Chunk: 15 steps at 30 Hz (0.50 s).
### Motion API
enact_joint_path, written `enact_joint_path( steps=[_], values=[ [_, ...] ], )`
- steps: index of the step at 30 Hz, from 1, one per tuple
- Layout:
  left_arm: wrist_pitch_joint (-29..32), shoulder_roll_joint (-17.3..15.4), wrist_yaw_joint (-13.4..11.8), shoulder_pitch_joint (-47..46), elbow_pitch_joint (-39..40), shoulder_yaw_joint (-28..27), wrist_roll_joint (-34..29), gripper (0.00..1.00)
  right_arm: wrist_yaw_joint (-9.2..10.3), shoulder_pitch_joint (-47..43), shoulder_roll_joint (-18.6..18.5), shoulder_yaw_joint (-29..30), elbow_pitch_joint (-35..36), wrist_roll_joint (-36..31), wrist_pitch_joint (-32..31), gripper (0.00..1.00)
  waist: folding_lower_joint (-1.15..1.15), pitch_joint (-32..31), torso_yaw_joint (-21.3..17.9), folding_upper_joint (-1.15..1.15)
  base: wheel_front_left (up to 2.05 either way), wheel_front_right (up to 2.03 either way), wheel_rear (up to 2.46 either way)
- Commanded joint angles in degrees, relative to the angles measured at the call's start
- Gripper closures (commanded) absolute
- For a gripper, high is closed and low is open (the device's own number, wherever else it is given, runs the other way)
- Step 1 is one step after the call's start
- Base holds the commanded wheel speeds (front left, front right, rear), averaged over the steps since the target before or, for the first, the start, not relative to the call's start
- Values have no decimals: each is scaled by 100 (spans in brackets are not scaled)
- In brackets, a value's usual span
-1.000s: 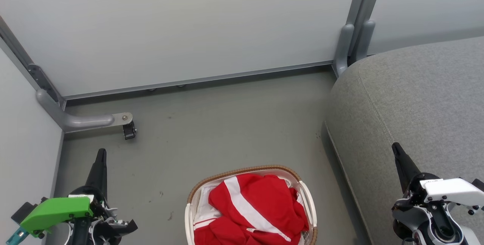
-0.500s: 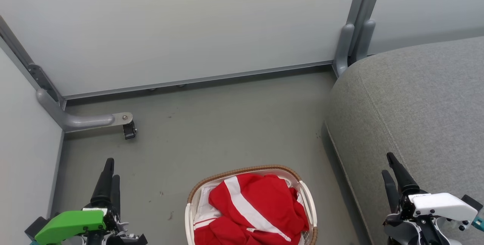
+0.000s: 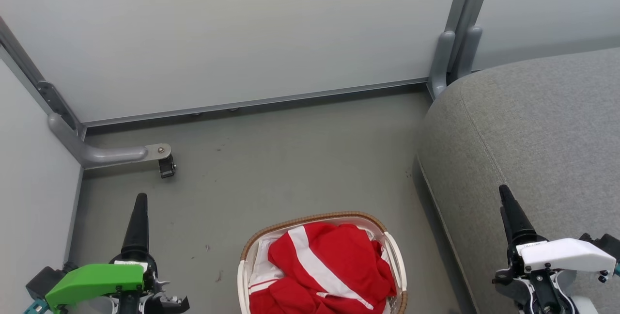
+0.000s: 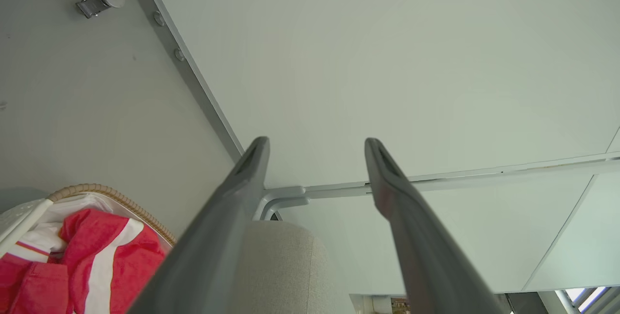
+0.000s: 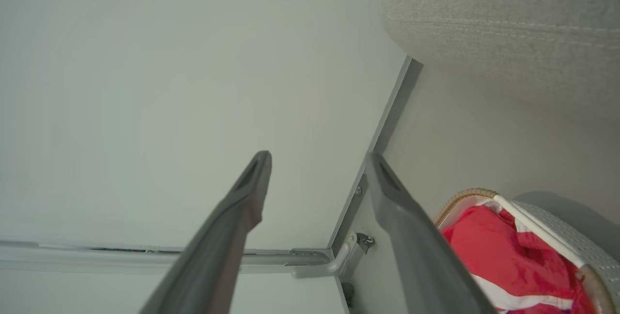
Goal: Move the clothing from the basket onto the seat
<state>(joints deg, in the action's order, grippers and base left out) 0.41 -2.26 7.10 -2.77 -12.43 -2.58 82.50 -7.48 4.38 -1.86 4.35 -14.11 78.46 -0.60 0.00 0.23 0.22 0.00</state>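
1. The left gripper [image 4: 316,143] has its two long dark fingers spread wide apart with nothing between them. In the head view it sits at 7 o'clock, fingers pointing toward 12.
2. The right gripper [image 5: 318,157] is likewise spread wide and holds nothing. In the head view it sits at 4 o'clock, seen against the seat's near edge.
3. The basket [image 3: 310,218], white with a brown woven rim, stands on the grey floor [image 3: 290,159] at 6 o'clock, between the two grippers and apart from both.
4. The clothing [image 3: 339,260], bright red with a broad white stripe, lies heaped inside the basket. White cloth on its 9 o'clock side may be trim or a liner; it is hard to tell.
5. The seat [image 3: 537,125], a large grey woven cushion with a stitched seam, fills the 3 o'clock side, near the basket.
6. Pale wall panels [image 3: 242,28] in grey metal frames run from 9 to 1 o'clock. A small caster [image 3: 166,167] on a bracket rests on the floor at 9 o'clock.
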Motion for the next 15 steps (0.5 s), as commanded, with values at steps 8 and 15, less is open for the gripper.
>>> enact_joint_path(
  steps=[8, 15],
  values=[
    [-217, -38, 26, 78, 298, 167, -825, 0, -1, -33, -59, -108, 353, -1118, 229, 0, 0, -17, -5, 0, 0, 0, 0],
    [-359, -43, 29, 180, 389, 177, -1521, 0, -1, -66, -63, -296, 394, -1861, 372, 0, 0, -24, -17, 0, 0, 0, 0]
  ],
)
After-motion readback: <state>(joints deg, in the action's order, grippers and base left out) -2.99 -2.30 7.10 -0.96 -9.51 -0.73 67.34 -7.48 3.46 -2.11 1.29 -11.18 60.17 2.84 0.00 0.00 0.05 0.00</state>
